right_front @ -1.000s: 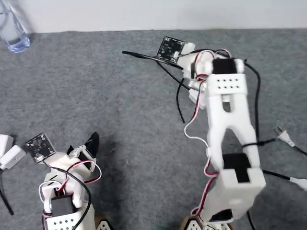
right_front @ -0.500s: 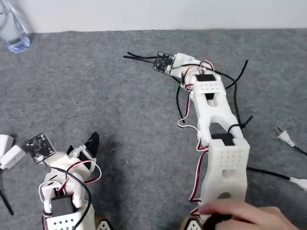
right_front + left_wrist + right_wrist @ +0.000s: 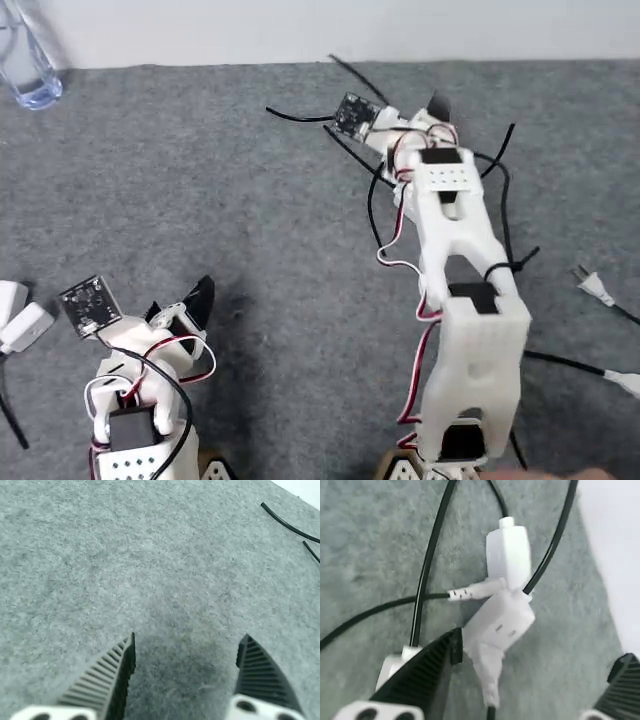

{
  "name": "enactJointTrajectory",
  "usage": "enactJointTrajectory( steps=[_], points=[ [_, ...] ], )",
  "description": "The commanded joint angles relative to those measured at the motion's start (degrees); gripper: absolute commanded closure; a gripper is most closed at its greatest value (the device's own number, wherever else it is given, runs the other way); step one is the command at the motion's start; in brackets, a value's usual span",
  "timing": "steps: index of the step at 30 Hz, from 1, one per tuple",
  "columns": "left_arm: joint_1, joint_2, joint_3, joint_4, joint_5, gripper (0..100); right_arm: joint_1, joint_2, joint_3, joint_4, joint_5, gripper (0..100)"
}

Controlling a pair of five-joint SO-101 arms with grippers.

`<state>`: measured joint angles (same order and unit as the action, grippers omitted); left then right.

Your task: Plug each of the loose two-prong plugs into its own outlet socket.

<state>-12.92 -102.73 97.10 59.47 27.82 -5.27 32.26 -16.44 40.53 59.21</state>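
Task looks partly done. Left pincer (image 3: 188,640) gapes wide over bare grey table (image 3: 250,200) close to its own arm's base, nothing between the jaws. Right arm is stretched to the table's far side. Right pincer (image 3: 540,647) is also wide and holds nothing, hovering above a knot of white parts and black cables (image 3: 427,565). In that knot are a white block (image 3: 507,555), a second block (image 3: 502,617) touching it at an angle, and a slim corded end (image 3: 470,592) running in to where the two meet. Cannot tell whether that end is seated in a socket or merely lies against them. A third white part (image 3: 395,662) is half hidden behind one jaw. At the right edge of the high view, well apart from the knot, a two-prong plug (image 3: 597,286) lies on the table with its prongs bare. A second plug (image 3: 625,381), nearer the arm bases, seems loose too. Left-edge pieces (image 3: 25,318), small and white, cannot be told as plug or socket. Judgement: at least two plugs left to fetch and seat, and perhaps one already seated.
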Motion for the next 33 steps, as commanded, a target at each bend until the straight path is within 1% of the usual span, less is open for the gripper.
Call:
enactJointTrajectory(
  steps=[1, 10, 12, 17, 19, 20, 23, 25, 28, 33],
  points=[
    [0.44, -0.26, -0.57, -1.32, -0.62, 69, -1.27, -10.33, -3.34, 7.43, -0.53, 57.1],
    [0.44, -0.09, -0.57, -1.32, -0.62, 69, -4.00, -28.18, -3.34, 27.21, -0.62, 57.1],
    [0.44, -0.09, -0.57, -1.23, -0.62, 69, -4.35, -31.69, -3.34, 33.80, -0.70, 57.1],
    [0.44, -0.26, -0.57, -0.09, -0.62, 69, -6.02, -36.44, -2.99, 54.29, -0.79, 57.1],
    [0.44, -0.09, -0.57, 0.00, -2.81, 69, -6.46, -36.35, -2.90, 61.76, -1.49, 57.1],
    [0.44, -0.09, -0.57, 0.62, -5.27, 69, -6.46, -36.26, -1.76, 62.81, -3.52, 57.1],
    [0.44, -0.26, -0.57, 3.08, -14.59, 69, -5.32, -37.05, 6.68, 61.93, -14.77, 57.1],
    [0.44, -0.26, -0.57, 3.60, -18.20, 69, -5.32, -37.67, 13.27, 60.53, -19.08, 57.1],
    [0.18, -0.26, -0.57, 3.60, -17.76, 69, -5.32, -38.73, 23.12, 55.16, -24.88, 57.1],
    [0.18, -0.26, -0.57, 5.01, -17.76, 69, -5.05, -41.89, 40.53, 39.16, -36.22, 57.1]
  ],
)
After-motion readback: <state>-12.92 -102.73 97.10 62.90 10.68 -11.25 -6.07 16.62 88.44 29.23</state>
